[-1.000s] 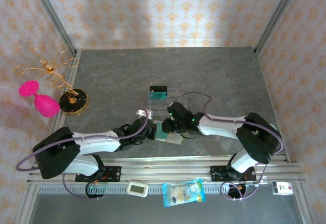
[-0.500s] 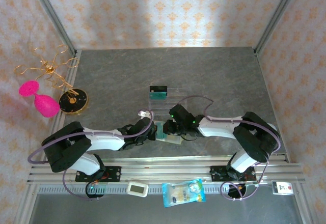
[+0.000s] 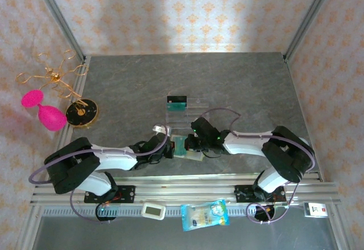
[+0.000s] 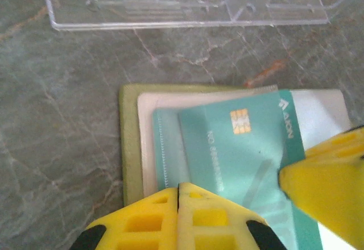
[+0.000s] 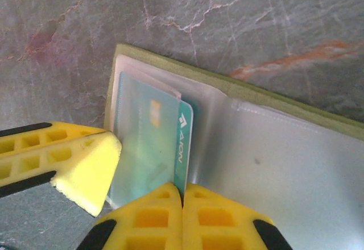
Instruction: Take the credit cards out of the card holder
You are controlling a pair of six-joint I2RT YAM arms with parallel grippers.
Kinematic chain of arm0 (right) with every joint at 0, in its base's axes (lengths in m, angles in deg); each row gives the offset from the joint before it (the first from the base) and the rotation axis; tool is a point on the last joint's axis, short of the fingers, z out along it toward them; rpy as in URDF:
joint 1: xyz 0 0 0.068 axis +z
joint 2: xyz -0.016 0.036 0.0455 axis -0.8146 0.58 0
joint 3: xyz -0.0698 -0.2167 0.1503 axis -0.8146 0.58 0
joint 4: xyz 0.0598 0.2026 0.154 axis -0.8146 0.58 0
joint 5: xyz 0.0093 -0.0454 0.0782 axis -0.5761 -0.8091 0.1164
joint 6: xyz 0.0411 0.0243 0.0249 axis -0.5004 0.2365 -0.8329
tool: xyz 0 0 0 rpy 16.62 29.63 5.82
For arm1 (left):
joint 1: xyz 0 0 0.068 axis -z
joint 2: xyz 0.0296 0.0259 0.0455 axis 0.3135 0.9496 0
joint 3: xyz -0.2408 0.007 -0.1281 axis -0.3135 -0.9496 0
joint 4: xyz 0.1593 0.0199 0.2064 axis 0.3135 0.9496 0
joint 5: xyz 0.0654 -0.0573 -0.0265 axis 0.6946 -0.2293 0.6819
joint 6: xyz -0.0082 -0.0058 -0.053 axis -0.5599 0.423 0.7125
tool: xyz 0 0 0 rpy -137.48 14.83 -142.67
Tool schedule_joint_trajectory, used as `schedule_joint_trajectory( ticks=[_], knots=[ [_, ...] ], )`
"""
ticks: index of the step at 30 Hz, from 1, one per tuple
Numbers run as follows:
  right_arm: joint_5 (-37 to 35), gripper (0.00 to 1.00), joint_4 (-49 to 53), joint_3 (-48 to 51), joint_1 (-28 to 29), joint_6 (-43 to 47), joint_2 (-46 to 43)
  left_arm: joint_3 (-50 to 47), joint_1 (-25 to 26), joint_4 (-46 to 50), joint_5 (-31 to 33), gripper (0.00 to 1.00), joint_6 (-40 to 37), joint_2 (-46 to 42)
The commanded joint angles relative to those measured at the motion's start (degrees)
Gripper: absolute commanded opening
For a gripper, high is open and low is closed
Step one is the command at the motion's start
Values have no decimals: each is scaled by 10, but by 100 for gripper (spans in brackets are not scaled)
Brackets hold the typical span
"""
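One light, stiff, slick credit card (image 4: 239, 148) is judged best pinched by its edge protruding from the card holder (image 4: 129, 148), with the jaws of the left gripper (image 4: 178, 193) and right gripper (image 5: 182, 196) pressed together.

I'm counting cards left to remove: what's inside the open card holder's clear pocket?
In the card holder: one teal credit card with a gold chip, one edge poking out. Whether another lies under it is hidden.

You see a grey marble-look counter (image 4: 57, 119), a clear glossy plastic tray (image 4: 142, 12), a matt olive card holder (image 4: 129, 148) with shiny translucent pockets, and a smooth teal plastic credit card (image 4: 239, 153).
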Motion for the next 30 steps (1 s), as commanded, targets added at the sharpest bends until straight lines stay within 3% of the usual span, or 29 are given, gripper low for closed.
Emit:
schedule_joint_trajectory(
  ticks=[1, 15, 19, 21, 26, 30],
  knots=[
    [-33, 0, 37, 27, -8, -6, -24, -32, 2, 52, -11, 0, 16, -6],
    [-83, 0, 147, 28, -17, 47, -109, -55, 3, 80, -7, 0, 32, -79],
    [-27, 0, 117, 20, -17, 63, -99, -48, 4, 98, -5, 0, 34, -126],
    [25, 0, 82, 19, -11, 65, -77, -39, 4, 112, -1, 5, 32, -151],
    [38, 0, 63, -33, 31, 92, -16, -21, 3, 127, 0, 16, 22, -197],
    [42, 0, 56, -55, 34, 99, 18, -15, 4, 105, -18, 23, 15, -175]
  ],
)
